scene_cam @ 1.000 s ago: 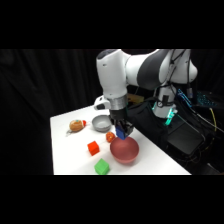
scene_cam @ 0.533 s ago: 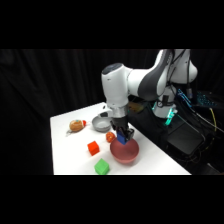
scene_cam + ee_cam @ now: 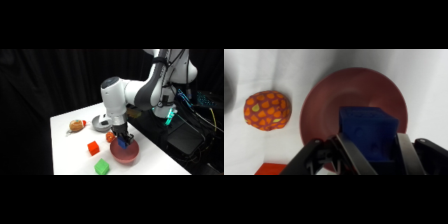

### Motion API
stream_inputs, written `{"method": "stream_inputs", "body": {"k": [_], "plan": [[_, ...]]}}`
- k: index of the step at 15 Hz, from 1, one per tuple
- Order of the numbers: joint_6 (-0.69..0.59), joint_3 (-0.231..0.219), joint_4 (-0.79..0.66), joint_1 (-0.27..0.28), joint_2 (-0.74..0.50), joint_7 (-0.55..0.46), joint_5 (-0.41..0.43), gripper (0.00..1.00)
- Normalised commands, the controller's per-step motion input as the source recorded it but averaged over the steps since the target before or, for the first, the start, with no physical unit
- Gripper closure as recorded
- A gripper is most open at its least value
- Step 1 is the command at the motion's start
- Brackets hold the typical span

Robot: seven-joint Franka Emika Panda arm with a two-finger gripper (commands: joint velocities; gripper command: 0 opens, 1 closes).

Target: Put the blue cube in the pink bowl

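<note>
Jaws clamped on blue cube (image 3: 368,134) | cube held over pink bowl (image 3: 324,105) | red cube (image 3: 93,147) and green cube (image 3: 102,167) on table (image 3: 67,150)

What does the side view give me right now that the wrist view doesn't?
Only the side view shows the small green cube, the whole grey round bowl, the white arm and the white table's full layout. Only the wrist view shows the orange patterned ball up close and the hand's fingers flanking the cube. Both show the hand holding the deep-blue cube over the wide pinkish-red bowl.
</note>
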Motion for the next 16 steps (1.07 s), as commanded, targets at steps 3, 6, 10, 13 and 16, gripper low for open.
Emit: {"method": "stream_inputs", "body": {"k": [3,6,10,13,16], "plan": [[0.06,0.102,0.11,-0.131,0.11,-0.21,0.12,0.77],[0.04,0.103,0.12,-0.128,0.09,-0.2,0.107,0.76],[0.02,0.096,0.11,-0.108,0.04,-0.16,0.073,0.16],[-0.04,0.109,0.08,-0.103,-0.01,-0.16,0.08,0.0],[-0.13,0.105,0.06,-0.104,-0.1,-0.14,0.086,0.0]]}}
